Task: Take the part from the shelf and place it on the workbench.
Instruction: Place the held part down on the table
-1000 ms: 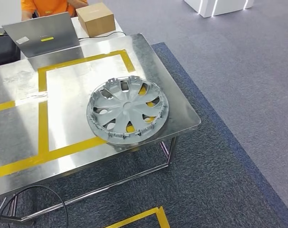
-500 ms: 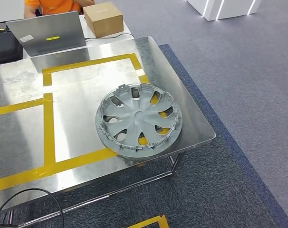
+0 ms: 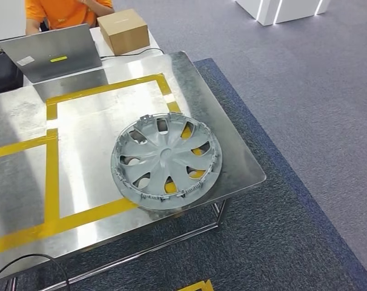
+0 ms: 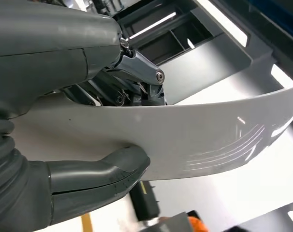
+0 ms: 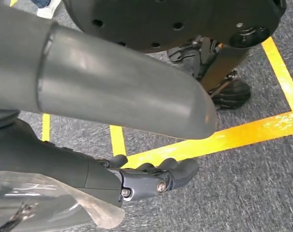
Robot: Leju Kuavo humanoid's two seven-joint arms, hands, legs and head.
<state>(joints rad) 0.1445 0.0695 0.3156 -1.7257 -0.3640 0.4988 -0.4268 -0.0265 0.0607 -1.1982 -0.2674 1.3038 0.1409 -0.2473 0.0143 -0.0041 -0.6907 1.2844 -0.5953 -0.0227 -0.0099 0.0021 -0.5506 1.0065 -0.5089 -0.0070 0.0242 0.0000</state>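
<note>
Both hands sit nearest: the left hand grips a pale, glossy curved part between thumb and dark fingers, while the right hand hangs above grey carpet and yellow floor tape, thumb and fingers apart with nothing between them. Farther out, a grey hubcap lies flat on the steel tabletop near its right corner, over yellow taped lines. Beyond it stand a laptop and a cardboard box, with a person in orange behind them.
</note>
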